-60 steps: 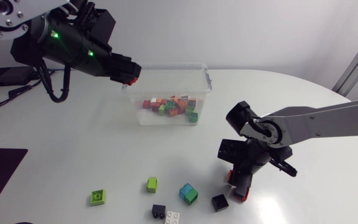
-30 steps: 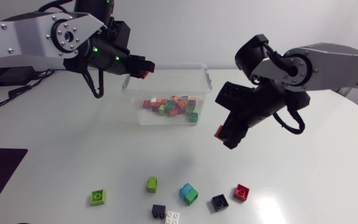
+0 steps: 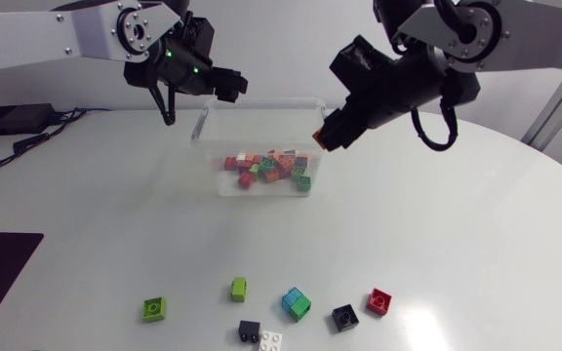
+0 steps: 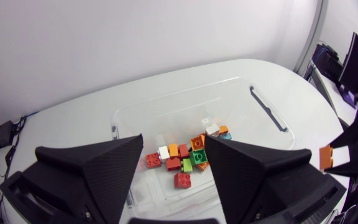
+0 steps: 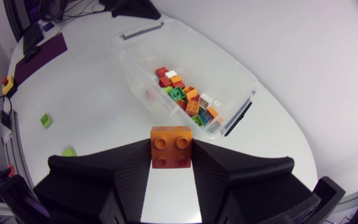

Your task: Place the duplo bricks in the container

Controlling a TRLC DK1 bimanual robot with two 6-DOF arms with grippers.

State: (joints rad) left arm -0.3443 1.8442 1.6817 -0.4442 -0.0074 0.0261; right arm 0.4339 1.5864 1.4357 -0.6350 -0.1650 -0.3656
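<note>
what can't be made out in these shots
Head view: white brick cut off by the lower edge.
Head view: piled bricks in the container overlap, too small to count.
Left wrist view: left gripper hides the container's near corners.
Right wrist view: right gripper, shut on the orange brick, hides most loose bricks.

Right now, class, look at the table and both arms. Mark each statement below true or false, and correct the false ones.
1. The right gripper is shut on a square orange duplo brick. True.
2. The left gripper holds a red brick. False: it is open, with nothing between its fingers.
3. The clear plastic container is empty. False: a heap of mixed-colour bricks lies inside it.
4. A small red brick lies on the white table beside a small black brick. True.
</note>
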